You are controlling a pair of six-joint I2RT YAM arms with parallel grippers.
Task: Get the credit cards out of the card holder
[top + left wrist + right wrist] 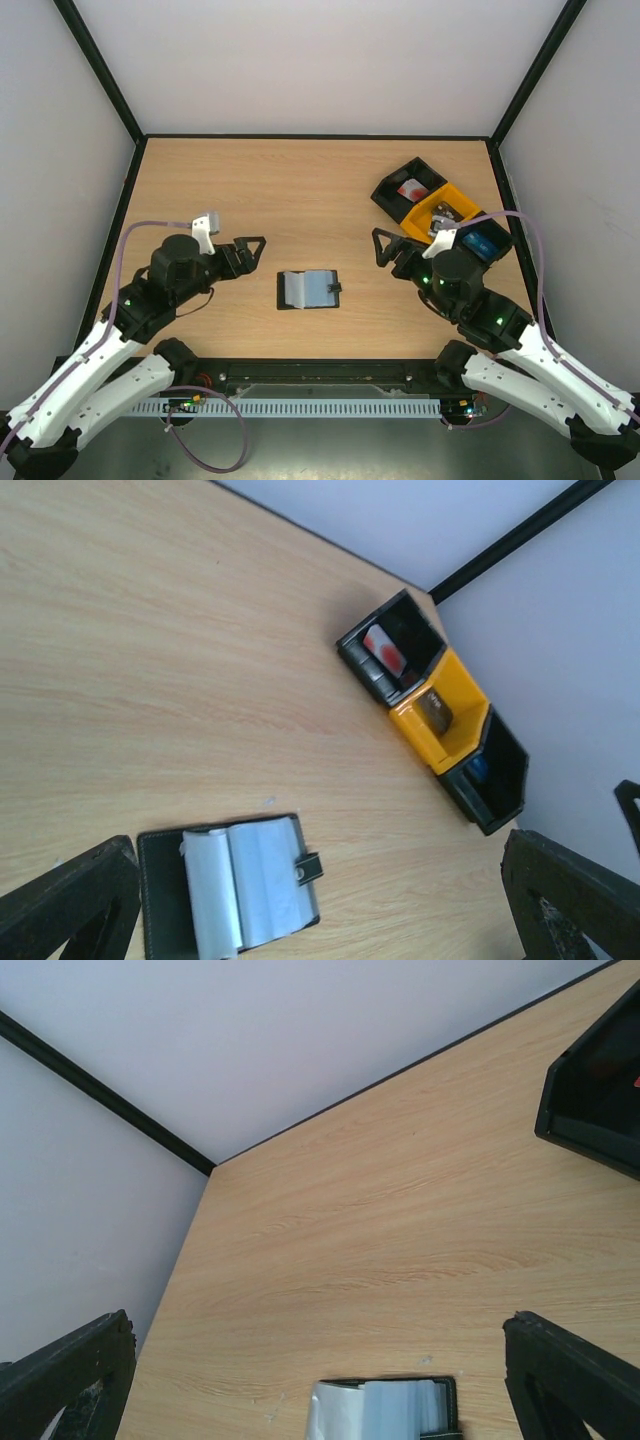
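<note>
The card holder (309, 289) lies open and flat at the table's front middle, a black case with pale grey-blue sleeves facing up. It also shows in the left wrist view (235, 890) and at the bottom edge of the right wrist view (385, 1410). No card shows in its sleeves. A whitish card with a red mark (411, 189) lies in the far black bin (383, 650). My left gripper (255, 252) is open and empty, left of the holder (315, 880). My right gripper (382, 250) is open and empty, right of it (320, 1360).
A row of three open bins stands at the back right: a black one (392, 196), a yellow one (432, 206) with a dark item, and a black one (492, 240) with a blue item. Black frame posts and white walls bound the table.
</note>
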